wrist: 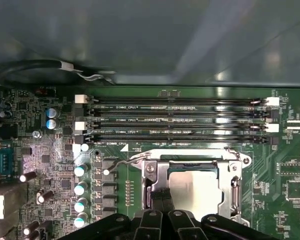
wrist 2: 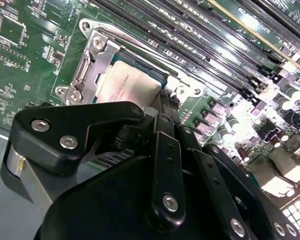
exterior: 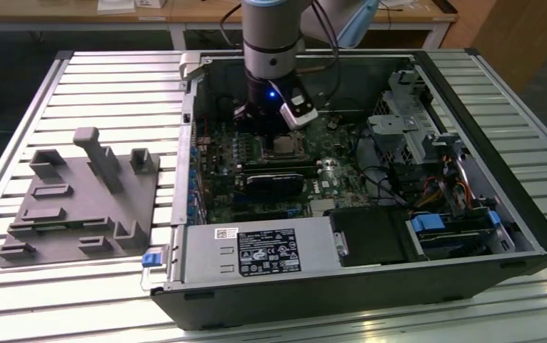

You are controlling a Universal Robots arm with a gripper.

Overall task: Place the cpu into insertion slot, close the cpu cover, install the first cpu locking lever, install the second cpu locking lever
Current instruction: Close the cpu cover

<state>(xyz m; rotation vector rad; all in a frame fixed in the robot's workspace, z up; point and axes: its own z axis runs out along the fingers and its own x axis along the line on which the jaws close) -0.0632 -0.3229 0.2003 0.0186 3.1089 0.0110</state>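
On a slatted metal desk (exterior: 111, 78) lies an open computer case (exterior: 350, 304), with wooden tables (exterior: 54, 13) behind it and a grey fixture (exterior: 73, 207) toward nine o'clock of it, the exterior view's left. From twelve o'clock the arm (exterior: 271, 36) reaches down into the case. The exterior view gives the room; the first wrist view gives the detail. There the cpu (wrist: 195, 187) lies flat in the slot (wrist: 190, 166) on the green board (wrist: 285, 192), metal face up. Being square, it has no long axis; its edges run parallel to the memory slots (wrist: 175, 120) beside it. The cover (wrist: 232, 187) frames it. The gripper (wrist: 161, 200) is closed, fingers pressed together, tips at the cpu's edge. A wire lever (wrist: 121, 162) juts out by the cover's corner.
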